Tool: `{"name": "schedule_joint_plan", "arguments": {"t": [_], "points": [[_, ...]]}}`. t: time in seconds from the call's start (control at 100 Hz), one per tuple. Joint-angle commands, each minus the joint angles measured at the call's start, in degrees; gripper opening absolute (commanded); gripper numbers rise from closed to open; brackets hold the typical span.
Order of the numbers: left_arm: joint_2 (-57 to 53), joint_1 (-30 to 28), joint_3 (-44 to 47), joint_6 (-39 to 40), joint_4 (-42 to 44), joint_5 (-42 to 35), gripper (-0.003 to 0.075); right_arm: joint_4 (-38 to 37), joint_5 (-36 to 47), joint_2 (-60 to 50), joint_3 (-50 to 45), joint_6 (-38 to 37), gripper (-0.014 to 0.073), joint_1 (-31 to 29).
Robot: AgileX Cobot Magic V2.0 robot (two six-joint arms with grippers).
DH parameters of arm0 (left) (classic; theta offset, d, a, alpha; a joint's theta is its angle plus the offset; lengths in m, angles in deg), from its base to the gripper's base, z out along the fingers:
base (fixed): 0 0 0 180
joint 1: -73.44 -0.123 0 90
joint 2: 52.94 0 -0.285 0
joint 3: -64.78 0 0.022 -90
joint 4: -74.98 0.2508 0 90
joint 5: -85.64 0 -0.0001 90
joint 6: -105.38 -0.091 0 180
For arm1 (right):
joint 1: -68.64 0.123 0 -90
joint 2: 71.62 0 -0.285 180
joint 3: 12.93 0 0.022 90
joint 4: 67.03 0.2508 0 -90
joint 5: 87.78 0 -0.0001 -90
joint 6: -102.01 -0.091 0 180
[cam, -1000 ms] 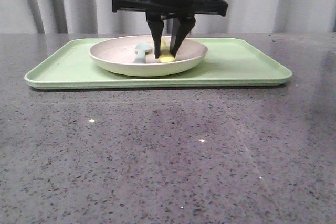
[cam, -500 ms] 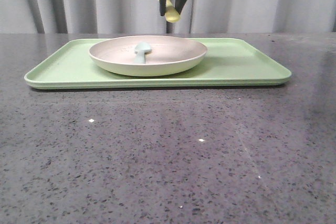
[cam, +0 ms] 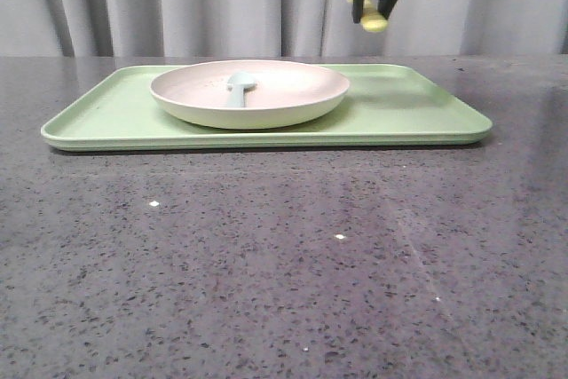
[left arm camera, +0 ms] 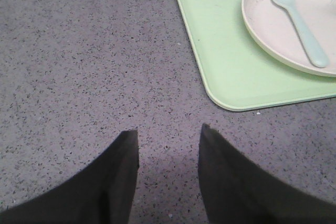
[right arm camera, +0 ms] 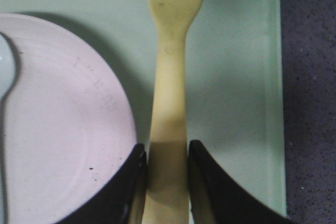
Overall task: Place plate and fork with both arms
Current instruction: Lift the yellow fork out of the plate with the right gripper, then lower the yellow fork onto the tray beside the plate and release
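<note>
Here, grey speckled table [cam: 284, 255], green tray [cam: 417, 104] on it, plate [cam: 293, 95] on tray with blue spoon [cam: 240, 86] inside, right gripper [cam: 383, 2] aloft clamping yellow fork [right arm camera: 169, 93] above tray, left gripper [left arm camera: 168, 135] parted, empty, over bare table.

Front view: low, near table height, facing forward across tray [cam: 417, 113].
Left wrist: high, looking down.
Right wrist: close, looking down.
Shared: plate [left arm camera: 273, 24], spoon [left arm camera: 299, 22].
</note>
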State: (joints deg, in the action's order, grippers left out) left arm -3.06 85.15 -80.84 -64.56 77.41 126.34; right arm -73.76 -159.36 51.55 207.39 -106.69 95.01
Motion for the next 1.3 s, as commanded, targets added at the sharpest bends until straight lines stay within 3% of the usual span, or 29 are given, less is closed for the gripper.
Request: {"name": "schedule_joint_plan", "arguments": {"t": [0.0, 0.64, 0.86, 1.29], "points": [[-0.21, 0.28, -1.58, 0.78, -0.04, -4.52, 0.0279, -0.71, -5.55, -3.78, -0.40, 0.07, 0.0057, -0.85], [-0.21, 0.28, -1.58, 0.78, -0.04, -4.52, 0.0279, -0.90, -5.49, -0.31, -1.79, 0.81, 0.0065, -1.07], [-0.21, 0.28, -1.58, 0.78, -0.04, -4.52, 0.0279, -0.77, -5.49, -0.31, -1.79, 0.87, 0.0283, -1.07], [-0.21, 0.28, -1.58, 0.78, -0.37, -4.66, 0.0279, -0.82, -5.49, -0.64, -1.79, 0.87, 0.0289, -1.07]]}}
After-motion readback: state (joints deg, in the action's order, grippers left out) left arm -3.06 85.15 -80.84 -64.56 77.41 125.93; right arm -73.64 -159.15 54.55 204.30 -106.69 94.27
